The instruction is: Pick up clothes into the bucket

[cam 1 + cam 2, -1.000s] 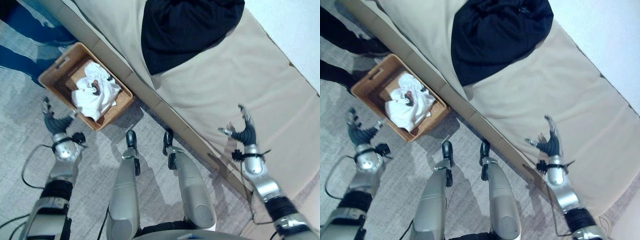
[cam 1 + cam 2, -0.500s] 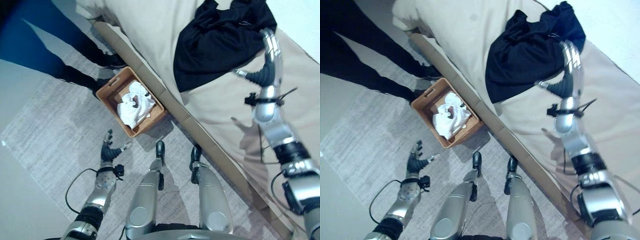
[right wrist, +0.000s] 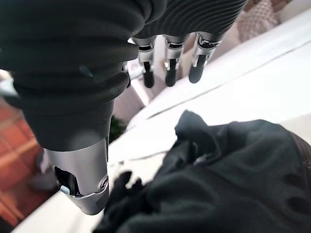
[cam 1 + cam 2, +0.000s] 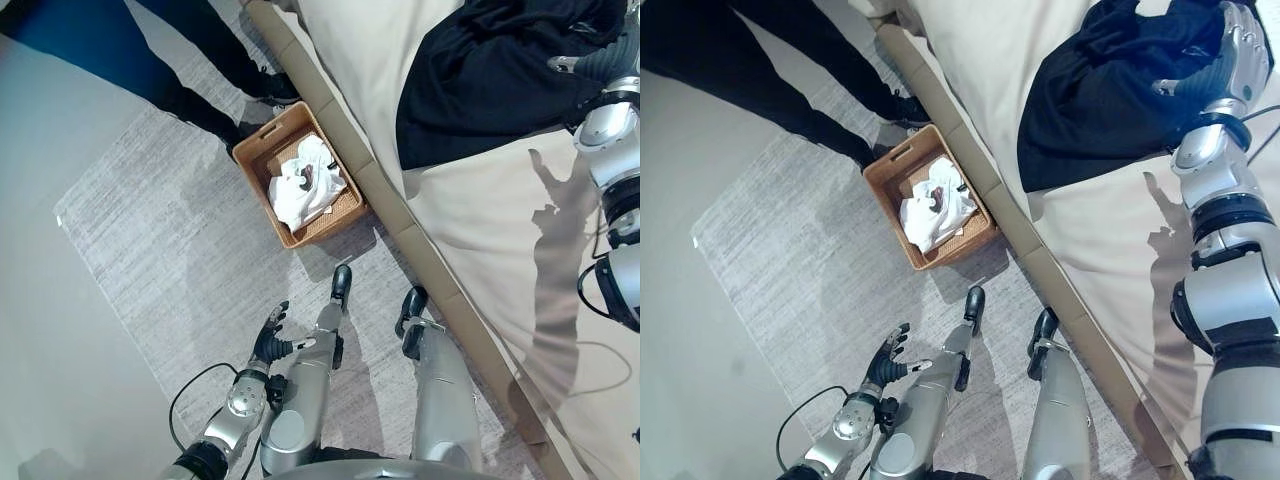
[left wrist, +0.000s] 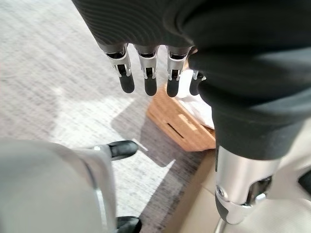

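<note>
right hand (image 4: 1230, 45) fingers straight above black garment (image 4: 500, 80), maybe touching | left hand (image 4: 885, 362) fingers spread

The right hand (image 4: 1230, 62) is partly cut by the picture's right edge in the left eye view, where it is above the dark garment (image 4: 1110, 90). The garment's far end runs off the top edge. The person's legs (image 4: 150, 60) are cut at the top left corner. What the brown spot on the white cloth (image 4: 305, 185) in the basket (image 4: 262, 165) is, I cannot tell.
</note>
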Controlling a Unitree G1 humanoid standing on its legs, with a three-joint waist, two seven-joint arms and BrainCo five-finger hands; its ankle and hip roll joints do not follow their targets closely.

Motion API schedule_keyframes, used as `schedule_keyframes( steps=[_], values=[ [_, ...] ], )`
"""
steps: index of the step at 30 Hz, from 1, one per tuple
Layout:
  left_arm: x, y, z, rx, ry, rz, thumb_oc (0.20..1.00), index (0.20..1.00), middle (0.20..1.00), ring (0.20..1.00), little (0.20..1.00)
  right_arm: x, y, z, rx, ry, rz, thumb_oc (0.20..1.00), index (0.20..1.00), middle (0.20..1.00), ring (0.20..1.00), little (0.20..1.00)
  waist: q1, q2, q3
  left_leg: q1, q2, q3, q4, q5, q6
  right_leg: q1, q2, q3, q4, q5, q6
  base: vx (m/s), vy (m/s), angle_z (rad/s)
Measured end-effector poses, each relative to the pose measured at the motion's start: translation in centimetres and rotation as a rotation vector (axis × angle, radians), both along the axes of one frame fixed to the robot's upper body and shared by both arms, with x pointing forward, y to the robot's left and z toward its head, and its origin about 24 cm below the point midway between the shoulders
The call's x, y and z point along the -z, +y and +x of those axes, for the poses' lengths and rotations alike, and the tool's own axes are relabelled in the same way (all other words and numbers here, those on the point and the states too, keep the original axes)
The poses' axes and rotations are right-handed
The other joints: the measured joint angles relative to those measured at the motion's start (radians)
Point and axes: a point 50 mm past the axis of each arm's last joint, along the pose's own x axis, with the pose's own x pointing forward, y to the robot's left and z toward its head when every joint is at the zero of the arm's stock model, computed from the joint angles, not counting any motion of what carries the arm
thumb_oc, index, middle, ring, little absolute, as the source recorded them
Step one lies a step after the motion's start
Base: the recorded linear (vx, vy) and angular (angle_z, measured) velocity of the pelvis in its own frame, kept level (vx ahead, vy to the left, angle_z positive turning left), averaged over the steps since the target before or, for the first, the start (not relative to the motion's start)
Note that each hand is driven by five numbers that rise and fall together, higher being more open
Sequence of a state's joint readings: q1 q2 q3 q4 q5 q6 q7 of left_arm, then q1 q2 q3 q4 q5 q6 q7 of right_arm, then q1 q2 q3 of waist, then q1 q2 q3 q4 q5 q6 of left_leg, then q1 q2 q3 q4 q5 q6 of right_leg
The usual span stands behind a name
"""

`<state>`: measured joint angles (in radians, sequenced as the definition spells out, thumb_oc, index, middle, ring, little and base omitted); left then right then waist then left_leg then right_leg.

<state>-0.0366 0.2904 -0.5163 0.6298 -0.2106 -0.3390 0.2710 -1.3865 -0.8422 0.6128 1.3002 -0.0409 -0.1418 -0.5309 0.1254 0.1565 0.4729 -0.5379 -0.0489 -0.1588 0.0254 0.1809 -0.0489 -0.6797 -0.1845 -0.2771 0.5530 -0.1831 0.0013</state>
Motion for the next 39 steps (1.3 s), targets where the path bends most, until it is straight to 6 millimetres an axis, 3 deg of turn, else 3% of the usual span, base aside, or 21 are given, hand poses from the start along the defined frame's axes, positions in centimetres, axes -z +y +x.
schedule_keyframes(
  steps=[5,13,27,29,30,31,32,39],
  values=[
    [-0.7,0.8,0.0,-0.068,-0.025,-0.054,1.000,1.000,1.000,1.000,1.000,-3.3,-2.3,-2.0,0.072,-0.066,0.009,1.000,1.000,1.000,1.000,1.000,0.033,0.008,0.005,-0.100,-0.030,-0.050,0.002,0.016,0.013,-0.114,-0.049,-0.036,0.085,-0.038,-0.010,0.01,-0.041,0.36],
    [-2.0,0.6,0.5,-0.091,-0.079,-0.118,1.000,1.000,1.000,1.000,1.000,-4.2,-3.0,-2.4,0.055,-0.055,0.077,1.000,1.000,1.000,1.000,1.000,0.085,0.009,0.008,-0.244,-0.057,-0.095,0.060,0.028,0.003,-0.233,-0.079,-0.067,0.144,-0.054,-0.029,0.01,-0.024,0.19],
    [-5.3,0.4,1.7,-0.052,-0.220,-0.186,1.000,1.000,1.000,1.000,1.000,-6.6,-3.7,-3.6,0.038,-0.042,0.064,1.000,1.000,1.000,1.000,1.000,0.082,0.005,0.010,-0.404,-0.098,-0.117,0.106,0.038,-0.011,-0.386,-0.126,-0.068,0.209,-0.061,-0.019,0.01,-0.010,0.07],
    [-5.4,0.5,1.7,-0.043,-0.217,-0.193,1.000,1.000,1.000,1.000,1.000,-7.2,-3.9,-3.9,0.020,-0.022,0.066,0.896,0.896,0.896,0.896,0.896,0.081,0.004,0.010,-0.420,-0.100,-0.118,0.113,0.036,-0.009,-0.401,-0.129,-0.068,0.213,-0.061,-0.020,0.00,0.000,0.00],
    [-5.3,0.4,1.7,-0.037,-0.208,-0.200,1.000,1.000,1.000,1.000,1.000,-7.7,-3.9,-4.1,0.004,-0.031,0.081,0.583,0.583,0.583,0.583,0.583,0.081,0.004,0.010,-0.430,-0.100,-0.118,0.119,0.036,-0.009,-0.409,-0.128,-0.068,0.214,-0.061,-0.020,0.00,0.000,0.00],
    [-5.3,0.4,1.7,-0.034,-0.204,-0.204,1.000,1.000,1.000,1.000,1.000,-7.8,-3.9,-4.1,0.002,-0.037,0.087,0.561,0.561,0.561,0.561,0.561,0.080,0.004,0.010,-0.433,-0.100,-0.118,0.123,0.036,-0.009,-0.411,-0.128,-0.068,0.216,-0.061,-0.020,0.00,0.000,0.00],
    [-5.2,0.4,1.7,-0.033,-0.194,-0.214,1.000,1.000,1.000,1.000,1.000,-8.0,-4.1,-4.3,-0.002,-0.044,0.099,0.200,0.200,0.200,0.200,0.200,0.080,0.003,0.010,-0.435,-0.100,-0.118,0.126,0.036,-0.009,-0.413,-0.128,-0.068,0.218,-0.061,-0.020,0.00,0.000,0.00],
    [-5.3,0.3,1.8,-0.024,-0.194,-0.216,1.000,1.000,1.000,1.000,1.000,-8.4,-4.0,-4.5,-0.043,-0.065,0.126,0.200,0.200,0.200,0.200,0.200,0.072,-0.015,0.002,-0.468,-0.100,-0.116,0.151,0.036,-0.009,-0.437,-0.126,-0.067,0.221,-0.057,-0.024,-0.01,0.011,0.00]
  ],
)
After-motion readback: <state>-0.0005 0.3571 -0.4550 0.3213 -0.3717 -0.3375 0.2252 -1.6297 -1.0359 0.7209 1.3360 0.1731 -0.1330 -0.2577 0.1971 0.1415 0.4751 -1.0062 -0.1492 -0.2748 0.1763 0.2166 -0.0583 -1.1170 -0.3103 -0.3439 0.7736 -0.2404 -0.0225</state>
